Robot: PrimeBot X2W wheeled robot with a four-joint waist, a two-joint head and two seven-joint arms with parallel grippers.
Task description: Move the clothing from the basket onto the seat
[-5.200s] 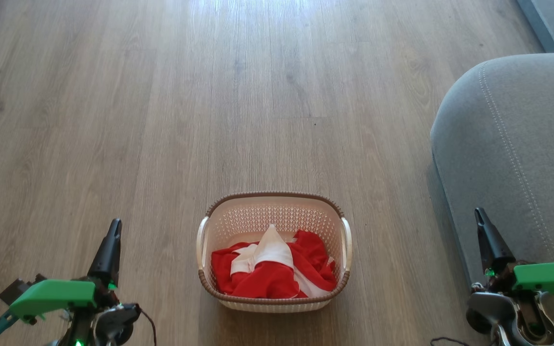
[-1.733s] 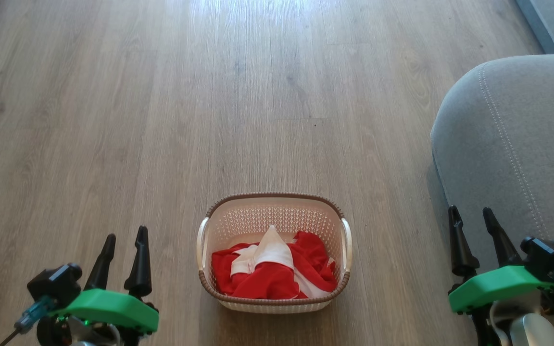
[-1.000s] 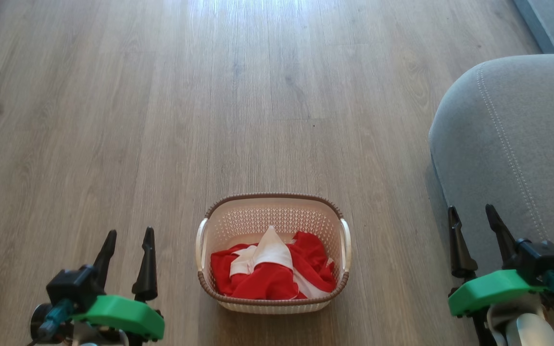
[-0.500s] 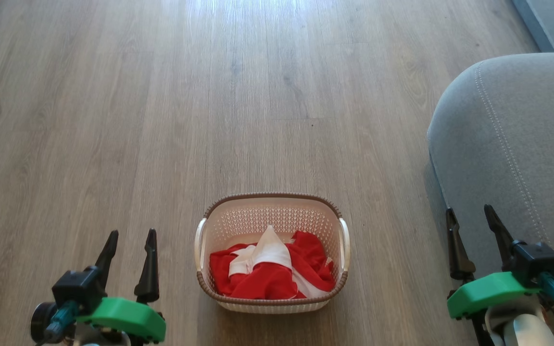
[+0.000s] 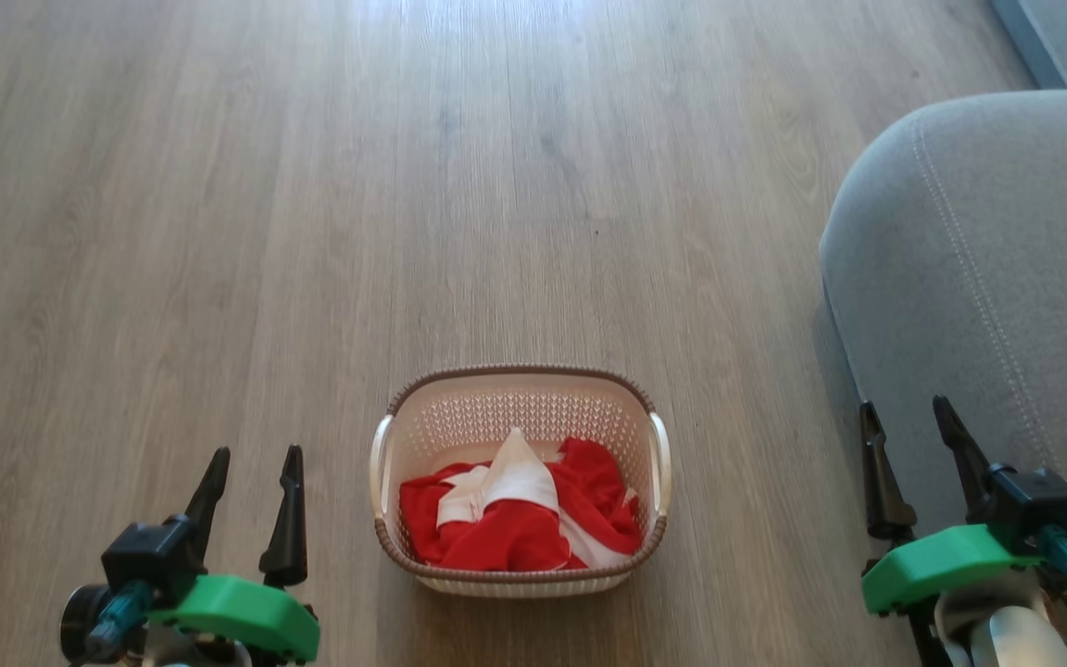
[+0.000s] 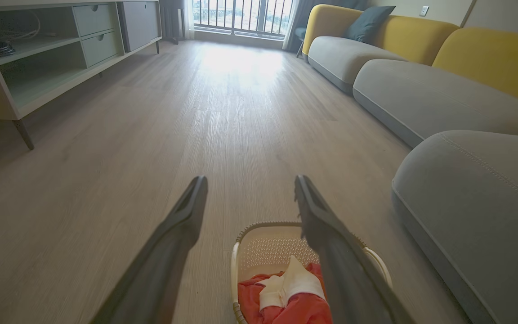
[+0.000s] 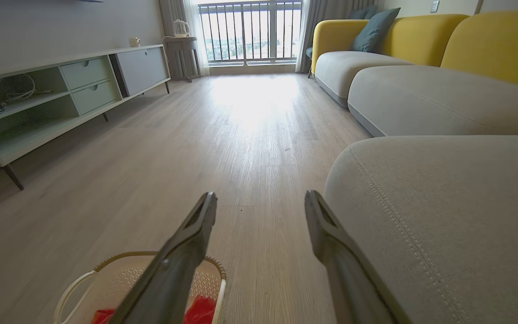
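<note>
Since rolling level, left jaws and right jaws hang wide and empty, soft red-and-white clothing (image 5: 506, 542) untouched in cream perforated plastic basket (image 5: 515, 412) between them, grey fabric seat (image 5: 987, 259) beside right jaws, pick pending.

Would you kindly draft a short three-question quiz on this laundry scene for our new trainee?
1. True or false: the clothing lies on the seat.
2. On which side of the basket does the seat stand, by the robot's own sides? A. left B. right C. underneath it
3. Fill in: the left claw and the right claw both have their fingers ____, holding nothing.

Key: 1. false, it is in the basket; 2. B; 3. open
</note>
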